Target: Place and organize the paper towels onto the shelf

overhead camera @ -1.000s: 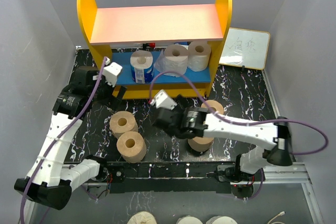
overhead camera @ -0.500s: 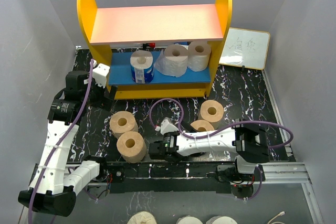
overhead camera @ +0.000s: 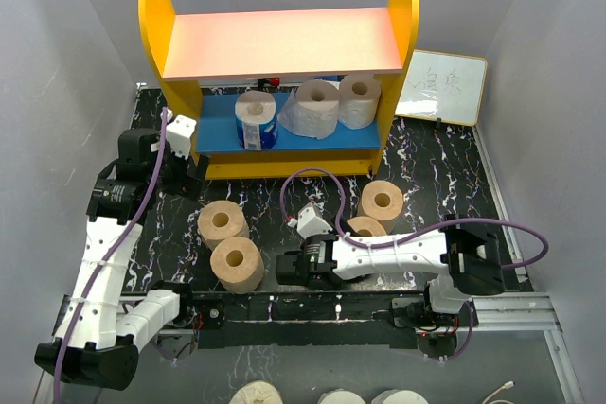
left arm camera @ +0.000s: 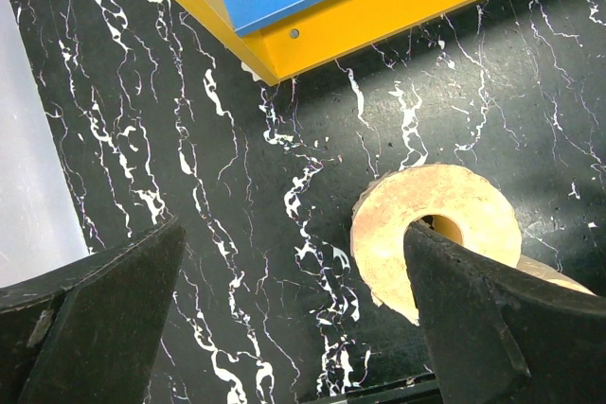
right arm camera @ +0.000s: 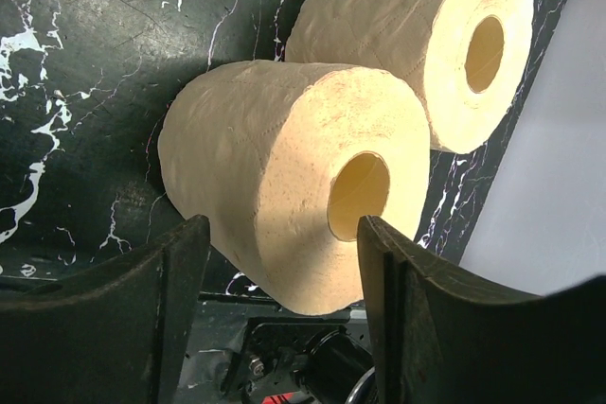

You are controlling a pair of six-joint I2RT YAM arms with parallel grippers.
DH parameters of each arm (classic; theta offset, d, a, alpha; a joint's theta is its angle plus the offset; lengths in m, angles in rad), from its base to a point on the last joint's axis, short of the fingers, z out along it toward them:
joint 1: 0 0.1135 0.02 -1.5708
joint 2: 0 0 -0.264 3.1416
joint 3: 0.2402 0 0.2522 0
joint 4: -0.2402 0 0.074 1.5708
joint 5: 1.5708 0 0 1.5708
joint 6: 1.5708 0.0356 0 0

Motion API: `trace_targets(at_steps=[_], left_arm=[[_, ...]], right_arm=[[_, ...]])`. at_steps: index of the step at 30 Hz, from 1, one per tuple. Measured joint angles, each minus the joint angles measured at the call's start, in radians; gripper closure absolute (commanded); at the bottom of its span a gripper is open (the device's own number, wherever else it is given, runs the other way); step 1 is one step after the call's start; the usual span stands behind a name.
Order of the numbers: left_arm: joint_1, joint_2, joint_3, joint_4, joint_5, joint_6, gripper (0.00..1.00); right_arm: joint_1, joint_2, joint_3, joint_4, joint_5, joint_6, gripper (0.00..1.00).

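Note:
The shelf (overhead camera: 284, 40) stands at the back with a pink top board and a blue lower board (overhead camera: 222, 131). On the lower board stand a blue-wrapped white roll (overhead camera: 256, 120) and two white rolls (overhead camera: 315, 107) (overhead camera: 360, 99). Four tan rolls stand on the table: two at left (overhead camera: 222, 224) (overhead camera: 237, 264) and two at right (overhead camera: 383, 202) (overhead camera: 365, 227). My right gripper (overhead camera: 284, 267) (right arm camera: 284, 314) is open, its fingers flanking the near end of a tan roll (right arm camera: 284, 186). My left gripper (overhead camera: 196, 180) (left arm camera: 294, 328) is open and empty by the shelf's front left corner (left arm camera: 275, 54), with a tan roll (left arm camera: 436, 219) beside its right finger.
A small whiteboard (overhead camera: 441, 87) leans at the back right beside the shelf. Grey walls close both sides. A second tan roll (right arm camera: 417, 35) sits right behind the one at my right gripper. Several more rolls (overhead camera: 256, 393) show below the table's near edge.

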Motion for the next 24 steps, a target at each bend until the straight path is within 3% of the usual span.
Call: trace_targets(at_steps=[7,15,17,24], left_arm=[[0.006,0.0,0.0,0.0,-0.001,0.0,0.01],[0.01,-0.003,-0.009,0.01,-0.001,0.0,0.01],[0.012,-0.004,-0.013,0.012,-0.001,0.0,0.01],[0.013,-0.004,-0.015,0.014,-0.001,0.0,0.01]], right_arm=[[0.0,0.016,0.0,0.0,0.003,0.007,0.54],[0.0,0.042,-0.002,-0.002,0.014,0.026,0.55],[0.0,0.056,-0.003,-0.004,0.029,0.026,0.62],[0.005,0.071,-0.005,-0.028,0.071,0.026,1.0]])
